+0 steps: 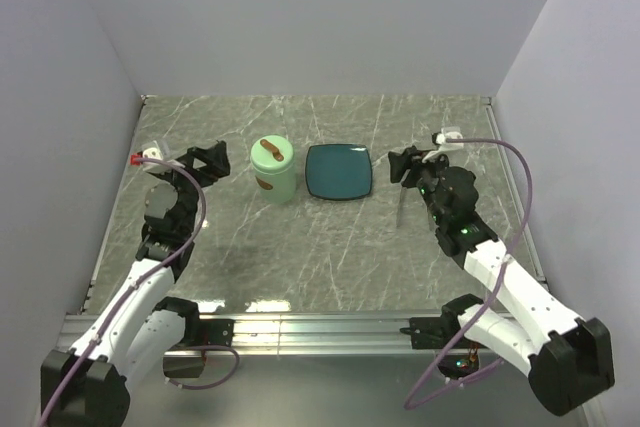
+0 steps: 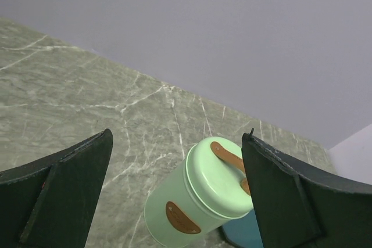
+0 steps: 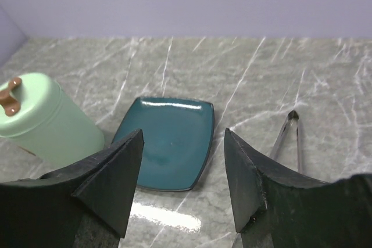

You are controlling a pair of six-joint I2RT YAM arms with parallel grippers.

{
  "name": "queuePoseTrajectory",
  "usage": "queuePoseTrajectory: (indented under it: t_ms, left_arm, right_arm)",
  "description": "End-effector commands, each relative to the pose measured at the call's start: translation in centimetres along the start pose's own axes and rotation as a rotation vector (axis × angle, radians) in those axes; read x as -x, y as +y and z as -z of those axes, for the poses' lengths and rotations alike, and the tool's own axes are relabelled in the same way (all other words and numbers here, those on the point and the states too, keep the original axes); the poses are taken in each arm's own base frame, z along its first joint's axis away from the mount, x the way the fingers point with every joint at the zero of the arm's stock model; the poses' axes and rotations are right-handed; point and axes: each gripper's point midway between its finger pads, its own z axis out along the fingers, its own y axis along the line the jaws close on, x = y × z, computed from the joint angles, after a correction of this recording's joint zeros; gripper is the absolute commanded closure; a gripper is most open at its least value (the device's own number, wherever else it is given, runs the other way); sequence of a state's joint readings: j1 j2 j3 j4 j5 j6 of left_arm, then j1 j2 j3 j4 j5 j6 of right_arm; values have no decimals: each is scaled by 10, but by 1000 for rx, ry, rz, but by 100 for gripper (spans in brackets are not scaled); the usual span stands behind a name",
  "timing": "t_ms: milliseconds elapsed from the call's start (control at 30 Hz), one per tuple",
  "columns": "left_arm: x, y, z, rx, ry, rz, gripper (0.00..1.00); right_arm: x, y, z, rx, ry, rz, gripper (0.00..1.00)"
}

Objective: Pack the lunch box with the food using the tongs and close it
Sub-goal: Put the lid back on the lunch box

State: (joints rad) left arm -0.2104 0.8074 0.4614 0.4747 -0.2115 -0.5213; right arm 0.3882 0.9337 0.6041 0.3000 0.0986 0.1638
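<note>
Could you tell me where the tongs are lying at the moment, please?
In the top external view the tongs lie flat on the table, right of the teal plate and just under the right gripper. The right wrist view shows them beside its right finger.

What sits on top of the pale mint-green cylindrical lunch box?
A matching round green lid with a brown strip handle closes the lunch box; its contents are hidden.

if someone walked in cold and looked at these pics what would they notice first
Most likely the pale mint-green lunch box, standing upright with its lid on near the middle of the marble table, right beside a bare dark teal square plate. The left gripper sits wide open just left of the lunch box. The right gripper is open over the slim grey tongs lying right of the plate.
</note>
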Motion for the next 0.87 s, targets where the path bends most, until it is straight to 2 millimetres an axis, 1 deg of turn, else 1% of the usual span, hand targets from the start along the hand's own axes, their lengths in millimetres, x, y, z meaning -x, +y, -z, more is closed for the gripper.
queuePoseTrajectory:
  t_ms: [0,167,367,833]
  left_arm:
    - [9,2,5,31,-14,17,1]
    - [14,4,4,56,-17,18,0]
    - [6,8,-1,80,10,12,1]
    - [6,10,-3,92,7,9,1]
  right_arm:
    - [18,-6,8,-20,-84,-22,35]
    - [20,-6,11,-19,-88,-22,35]
    - [17,-6,9,-24,-74,-19,35]
    - [17,-10,8,-35,-73,-19,35]
